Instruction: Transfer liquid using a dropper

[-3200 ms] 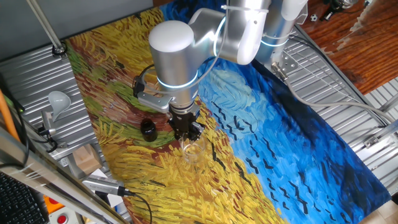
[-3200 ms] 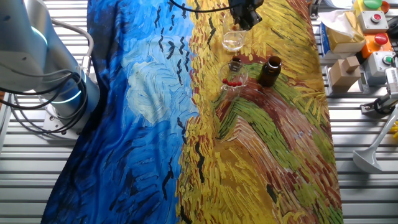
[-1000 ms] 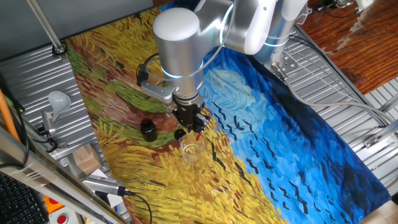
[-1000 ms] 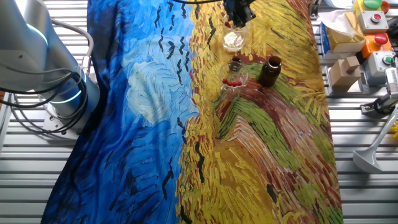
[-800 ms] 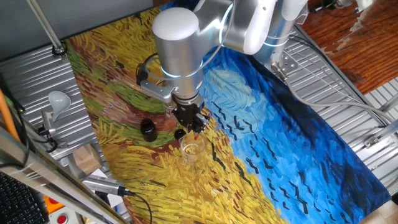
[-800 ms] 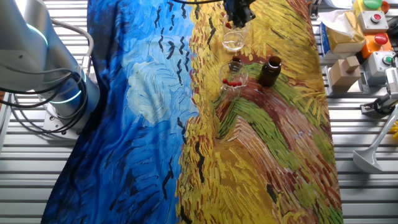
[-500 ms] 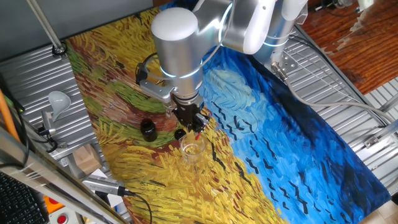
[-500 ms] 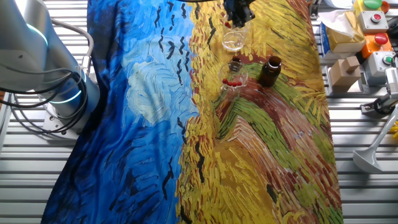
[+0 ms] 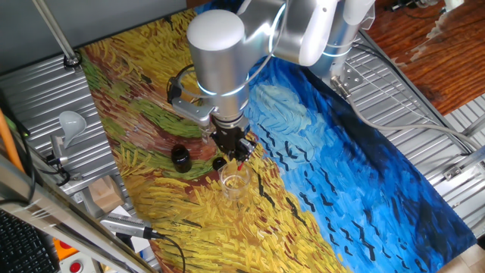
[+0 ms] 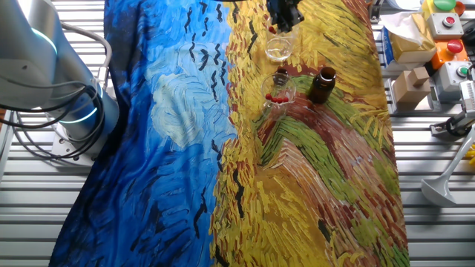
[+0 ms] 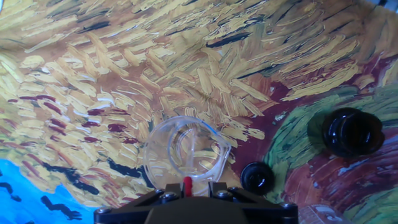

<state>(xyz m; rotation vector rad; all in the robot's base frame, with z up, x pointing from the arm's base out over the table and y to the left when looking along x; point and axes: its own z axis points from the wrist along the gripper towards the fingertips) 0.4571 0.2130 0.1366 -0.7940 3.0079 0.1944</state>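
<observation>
My gripper [image 9: 234, 151] is shut on the dropper, whose red bulb [image 11: 187, 183] shows between the jaws. The clear pipette points down into an empty-looking clear beaker [image 11: 185, 155] straight below. In the other fixed view the gripper [image 10: 283, 16] is at the top edge, the red bulb [image 10: 272, 30] just above the clear beaker [image 10: 278, 49]. A second beaker [image 10: 278, 92] nearby holds more red-bulbed droppers. A dark bottle [image 11: 352, 132] stands open to the right.
A small black cap [image 11: 257, 177] lies between the clear beaker and the dark bottle [image 10: 322, 85]. The painted cloth [image 9: 356, 182] covers the table. Boxes and buttons [image 10: 438, 44] sit off its edge, and a white scoop [image 9: 70, 121] lies on the metal slats.
Since about three seconds ago the gripper has risen a little above the clear beaker with the dropper. Over the last second it has hardly moved.
</observation>
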